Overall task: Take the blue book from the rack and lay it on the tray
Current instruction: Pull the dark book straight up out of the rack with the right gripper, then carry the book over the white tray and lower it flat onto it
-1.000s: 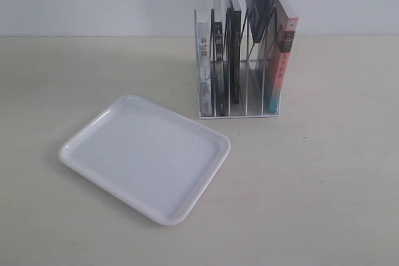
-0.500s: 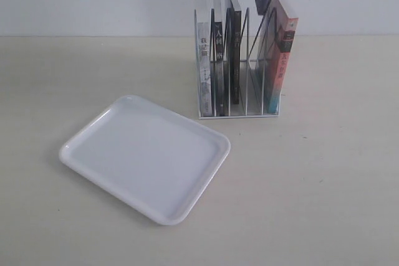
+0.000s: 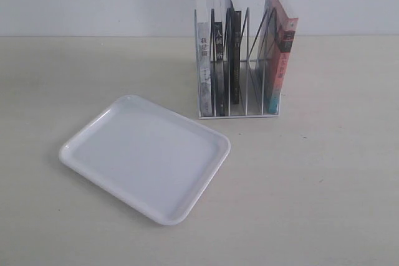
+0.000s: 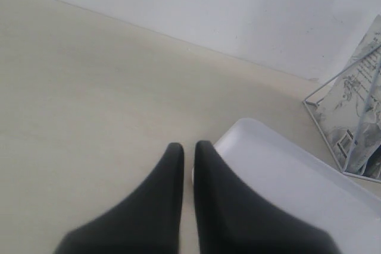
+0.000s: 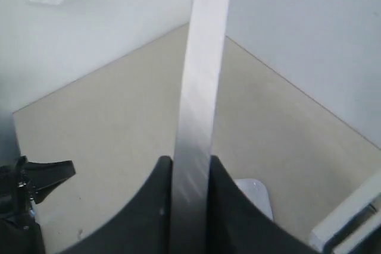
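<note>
My left gripper point(image 4: 189, 150) is hovering clenched on nothing, just beside a corner of the tray point(image 3: 144, 157), which is lying flat on the table point(image 3: 324, 179). At the tray's 1 o'clock the rack point(image 3: 239, 116) is standing, holding the other books point(image 3: 218, 60) upright. My right gripper point(image 5: 190, 165) is clamping the blue book point(image 5: 202, 57) above the table, showing me only its pale page edge.

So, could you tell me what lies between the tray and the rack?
Only a narrow strip of bare table, seen in the exterior view; the tray stops just short of the rack, and nothing sits between them.
</note>
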Controlling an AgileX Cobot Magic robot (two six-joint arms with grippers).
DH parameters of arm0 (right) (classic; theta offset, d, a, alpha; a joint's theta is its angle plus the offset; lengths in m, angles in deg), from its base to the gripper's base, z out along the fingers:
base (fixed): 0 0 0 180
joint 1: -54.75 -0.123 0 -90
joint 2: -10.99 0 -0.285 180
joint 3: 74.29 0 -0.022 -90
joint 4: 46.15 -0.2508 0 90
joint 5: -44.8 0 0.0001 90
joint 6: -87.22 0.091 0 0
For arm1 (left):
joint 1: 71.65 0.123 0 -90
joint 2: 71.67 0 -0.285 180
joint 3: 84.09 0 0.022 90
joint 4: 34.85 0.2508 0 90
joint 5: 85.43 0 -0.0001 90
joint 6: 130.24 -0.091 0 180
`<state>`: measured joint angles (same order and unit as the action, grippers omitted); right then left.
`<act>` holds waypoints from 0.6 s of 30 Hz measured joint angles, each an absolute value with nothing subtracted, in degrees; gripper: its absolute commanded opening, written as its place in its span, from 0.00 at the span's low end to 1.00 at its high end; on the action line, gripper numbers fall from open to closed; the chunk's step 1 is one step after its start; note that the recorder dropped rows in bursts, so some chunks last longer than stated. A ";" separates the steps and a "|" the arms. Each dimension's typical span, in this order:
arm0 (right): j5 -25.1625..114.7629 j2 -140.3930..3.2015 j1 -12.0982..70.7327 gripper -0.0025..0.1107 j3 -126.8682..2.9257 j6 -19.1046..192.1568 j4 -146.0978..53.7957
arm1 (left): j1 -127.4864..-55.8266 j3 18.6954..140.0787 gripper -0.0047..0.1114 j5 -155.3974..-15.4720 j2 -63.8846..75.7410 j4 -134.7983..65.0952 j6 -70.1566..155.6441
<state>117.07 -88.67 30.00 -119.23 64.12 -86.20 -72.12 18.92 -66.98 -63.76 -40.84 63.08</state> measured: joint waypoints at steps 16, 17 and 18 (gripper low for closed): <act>116.07 -88.63 16.88 0.02 -100.32 27.97 -85.62 | -72.12 18.92 0.09 -66.98 -63.76 -40.84 63.08; 116.07 -88.63 15.68 0.02 -99.05 24.02 -84.70 | -72.12 18.92 0.09 -66.98 -63.76 -40.84 63.08; 116.21 -88.63 14.05 0.02 -97.35 20.36 -82.74 | -72.12 18.92 0.09 -66.98 -63.76 -40.84 63.08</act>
<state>116.21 -88.63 14.05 -97.35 20.36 -82.74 -72.12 18.92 -66.98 -63.76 -40.84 63.08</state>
